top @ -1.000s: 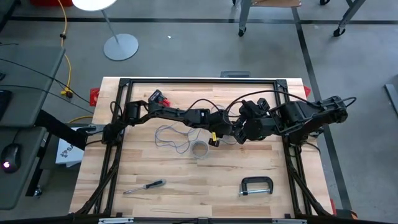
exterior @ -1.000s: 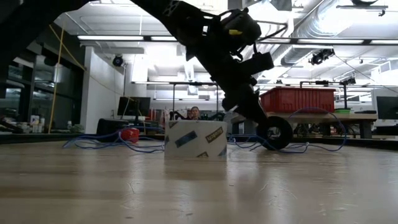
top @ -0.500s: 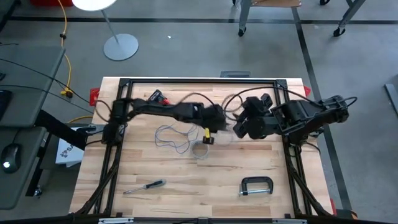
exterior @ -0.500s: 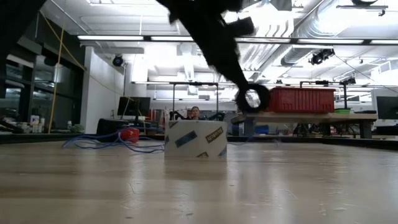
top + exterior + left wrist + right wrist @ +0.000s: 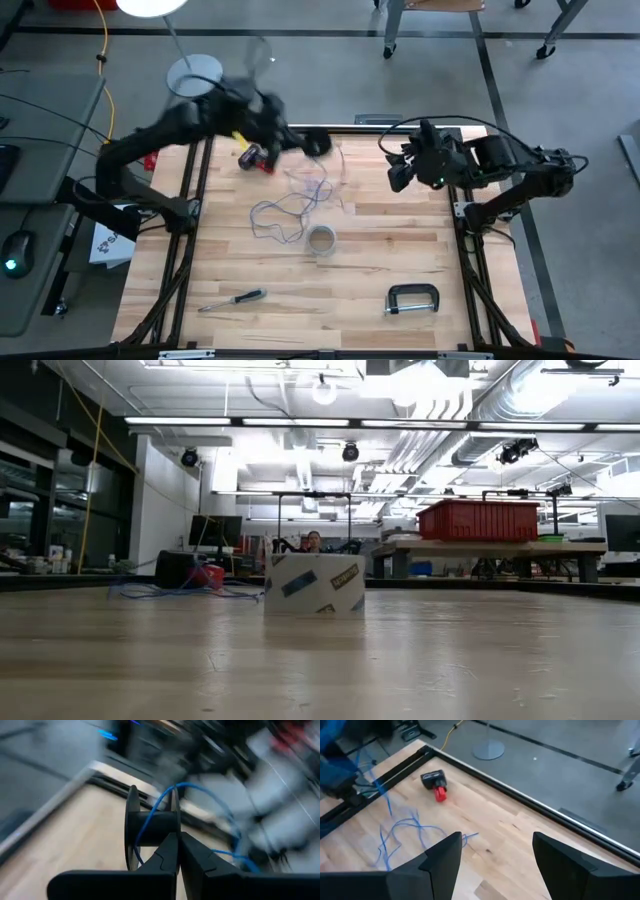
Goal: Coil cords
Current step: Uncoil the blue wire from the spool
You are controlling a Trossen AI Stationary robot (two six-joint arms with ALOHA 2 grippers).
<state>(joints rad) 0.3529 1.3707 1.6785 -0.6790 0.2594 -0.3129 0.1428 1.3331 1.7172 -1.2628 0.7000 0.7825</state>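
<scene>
My left gripper (image 5: pixel 303 143) is raised over the table's far left part, shut on a black spool (image 5: pixel 152 827). The blue cord (image 5: pixel 150 820) runs over the spool. In the high view the cord drops from the spool (image 5: pixel 317 143) to loose loops (image 5: pixel 283 215) that lie on the wood. A pale strand (image 5: pixel 343 175) shows beside the blue one. My right gripper (image 5: pixel 495 855) is open and empty, above the table's far right part (image 5: pixel 397 170). The cord's loops (image 5: pixel 400 835) lie well ahead of it. My left gripper pinches the spool at one flange (image 5: pixel 175 827) between its two fingers, which lie across the flange's edge. The spool is lifted clear of the table, its axis about level. The blue cord hangs slack from its core down to the loops on the table.
A roll of tape (image 5: pixel 321 240) stands mid-table, close before the low camera (image 5: pixel 314 582). A red-and-black tool (image 5: pixel 255 158) lies at the far left, a screwdriver (image 5: pixel 233 298) at the near left and a C-clamp (image 5: pixel 413 299) at the near right. A black frame (image 5: pixel 320 130) rims the table.
My left gripper has swung fast from beside the tape roll, up and toward the table's far left, carrying the spool. The blue cord has been drawn out behind it, while its loops stay on the wood. My right gripper has drawn back toward the far right.
</scene>
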